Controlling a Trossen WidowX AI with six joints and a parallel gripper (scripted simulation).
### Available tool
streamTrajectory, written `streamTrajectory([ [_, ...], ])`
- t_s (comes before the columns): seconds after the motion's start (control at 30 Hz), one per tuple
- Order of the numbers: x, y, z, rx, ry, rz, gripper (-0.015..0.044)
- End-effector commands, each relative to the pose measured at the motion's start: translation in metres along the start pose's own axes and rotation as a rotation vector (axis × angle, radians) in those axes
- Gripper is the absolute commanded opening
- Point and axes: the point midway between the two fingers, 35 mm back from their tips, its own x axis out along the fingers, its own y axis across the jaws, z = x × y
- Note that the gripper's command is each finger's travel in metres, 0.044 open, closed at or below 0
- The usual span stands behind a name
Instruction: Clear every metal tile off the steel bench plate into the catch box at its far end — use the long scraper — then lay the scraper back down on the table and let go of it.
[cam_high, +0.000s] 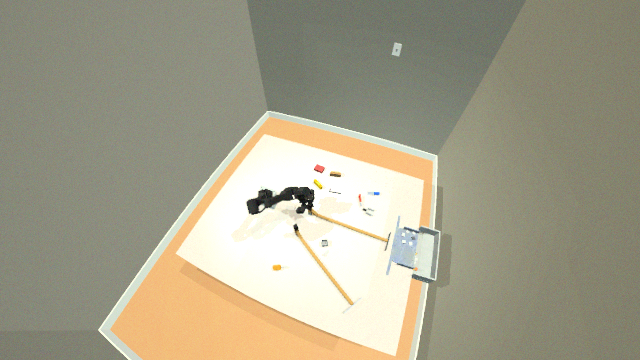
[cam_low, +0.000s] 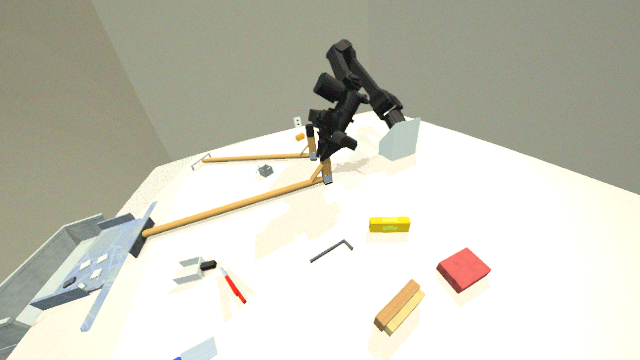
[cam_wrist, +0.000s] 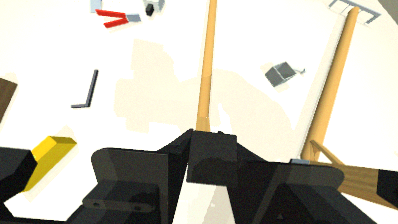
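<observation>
My gripper (cam_high: 305, 207) (cam_low: 326, 159) (cam_wrist: 205, 133) is shut on the dark grip block at the near end of the long scraper (cam_high: 350, 227) (cam_low: 230, 206) (cam_wrist: 206, 65). The scraper's wooden shaft runs across the table to its dark blade (cam_high: 387, 237) (cam_low: 142, 240), which rests at the near edge of the steel bench plate (cam_high: 397, 258) (cam_low: 119, 239). Several small pale metal tiles (cam_high: 409, 241) (cam_low: 95, 265) lie on the plate. The grey catch box (cam_high: 429, 252) (cam_low: 30, 270) adjoins the plate's far end.
A second long wooden tool (cam_high: 325, 267) (cam_low: 250, 158) (cam_wrist: 335, 80) lies beside the scraper. Also on the table are a small grey box (cam_low: 265, 170) (cam_wrist: 281, 74), a yellow level (cam_low: 389, 224) (cam_wrist: 50, 152), a hex key (cam_low: 331, 250), a red block (cam_low: 463, 269), a wooden block (cam_low: 399, 306) and a red-handled tool (cam_low: 234, 289).
</observation>
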Motion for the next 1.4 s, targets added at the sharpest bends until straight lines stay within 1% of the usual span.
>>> streamTrajectory([
  [0.0, -0.003, 0.009, 0.002, -0.006, -0.011, 0.007, 0.0],
  [0.77, -0.005, 0.033, -0.002, -0.012, -0.012, 0.008, 0.0],
  [1.37, 0.01, 0.039, 0.021, -0.016, -0.012, 0.014, 0.0],
])
